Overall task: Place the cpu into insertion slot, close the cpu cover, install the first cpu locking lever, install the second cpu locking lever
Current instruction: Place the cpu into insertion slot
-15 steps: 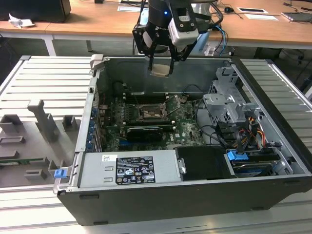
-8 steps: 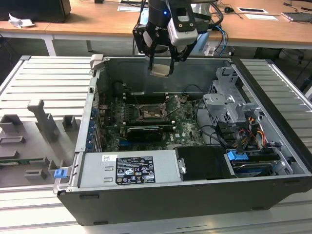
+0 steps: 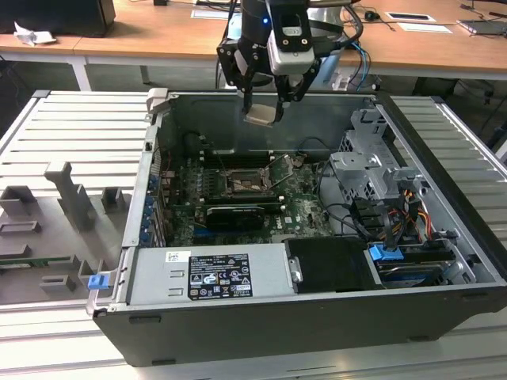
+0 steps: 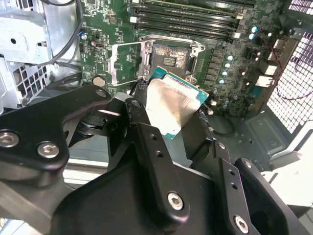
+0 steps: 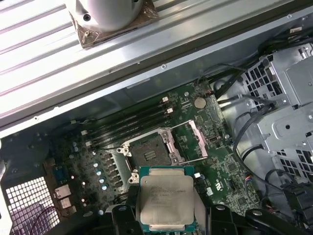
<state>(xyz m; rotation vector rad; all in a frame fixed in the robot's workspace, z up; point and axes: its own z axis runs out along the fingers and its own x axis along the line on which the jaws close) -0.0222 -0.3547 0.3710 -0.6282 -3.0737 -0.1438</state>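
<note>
My gripper [image 3: 262,111] hangs above the open computer case, shut on the cpu [image 3: 261,116]. The cpu [image 5: 166,197] is a small square chip with a dull silver top and a green edge, and it is held tilted in the second wrist view [image 4: 173,104]. The insertion slot [image 3: 241,184] lies well below it on the green board, a dark square with a metal rim [image 4: 172,55] [image 5: 148,152], and it holds nothing. The cpu cover [image 4: 126,62] [image 5: 196,141], a thin silvery frame, stands swung open beside the slot.
The case walls [image 3: 333,107] ring the board. A grey power supply [image 3: 210,273] sits at the front and a drive cage [image 3: 371,170] with cables at the exterior view's right. Long black memory slots [image 4: 186,19] run beside the socket. A black card [image 3: 235,215] lies in front of it.
</note>
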